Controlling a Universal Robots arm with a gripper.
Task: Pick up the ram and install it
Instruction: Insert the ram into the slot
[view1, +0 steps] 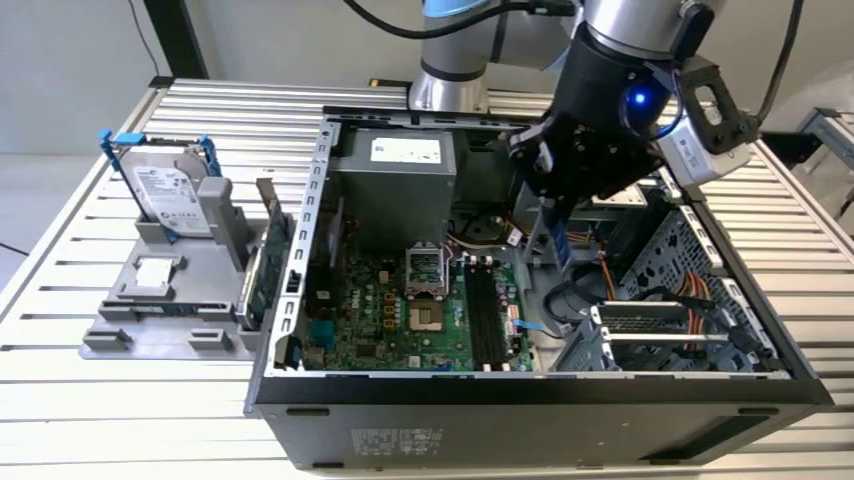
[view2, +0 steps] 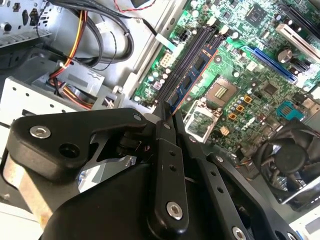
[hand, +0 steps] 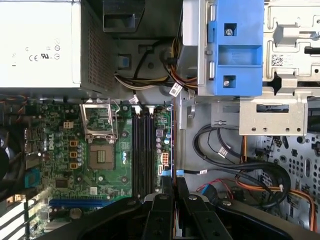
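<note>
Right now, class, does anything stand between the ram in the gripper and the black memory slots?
Nothing visible does. The gripper is shut on the ram above the open case, just beside the black memory slots, which look empty.

This is a robotics lab bench. An opened computer case (view1: 534, 392) sits mid-frame on a slatted metal table (view1: 80, 405), with a parts fixture (view1: 160, 312) at the exterior view's left and a robot arm (view1: 454, 75) above.

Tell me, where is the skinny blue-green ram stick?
The thin dark bluish-green ram stick hangs pinched in the black claw above the open computer case, to the exterior view's right of the black motherboard slots.
</note>
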